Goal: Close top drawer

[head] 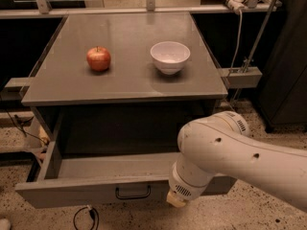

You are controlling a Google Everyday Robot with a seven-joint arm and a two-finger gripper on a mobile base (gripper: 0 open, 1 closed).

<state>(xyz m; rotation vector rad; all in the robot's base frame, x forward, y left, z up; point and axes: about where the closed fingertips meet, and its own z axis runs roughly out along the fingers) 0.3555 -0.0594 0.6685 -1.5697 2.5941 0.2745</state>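
The top drawer (86, 188) is a wide grey drawer pulled far out under the cabinet's flat top. Its plain front faces me low in the view, with a small dark bar handle (133, 192) at centre. The inside looks bare. My white arm (225, 152) reaches in from the lower right and covers the right end of the drawer front. The gripper itself is mostly hidden behind the arm's wrist, with its pale fingertips showing low near the drawer front.
A red apple (99, 59) and a white bowl (170, 56) stand on the grey cabinet top (124, 80). A metal stand with cables (242, 66) is at the right. A black cable (84, 217) lies on the speckled floor below the drawer.
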